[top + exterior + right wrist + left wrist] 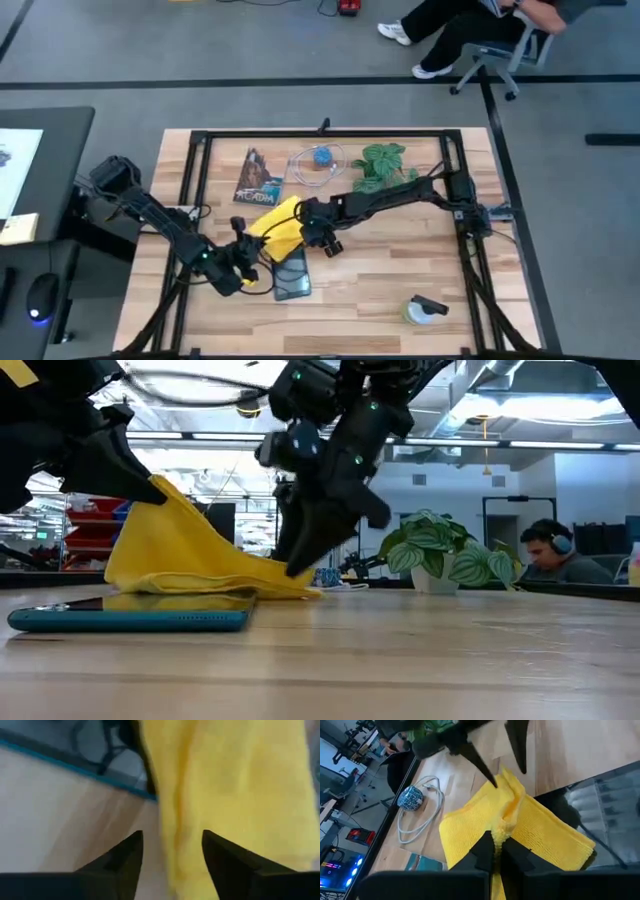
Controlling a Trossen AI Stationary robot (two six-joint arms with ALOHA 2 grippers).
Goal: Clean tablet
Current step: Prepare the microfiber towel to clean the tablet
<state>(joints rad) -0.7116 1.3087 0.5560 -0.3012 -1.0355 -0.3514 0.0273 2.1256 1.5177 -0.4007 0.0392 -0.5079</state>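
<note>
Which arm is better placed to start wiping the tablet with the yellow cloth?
Probably the left. Its tool is shut on the yellow cloth, which drapes onto the tablet. The right tool is open beside the cloth's far edge, gripping nothing.

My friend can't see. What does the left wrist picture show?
The left gripper pinches a yellow cloth lying partly over the dark tablet. The right gripper hangs open just above the cloth. Beyond, a white cable lies on the wooden table.
</note>
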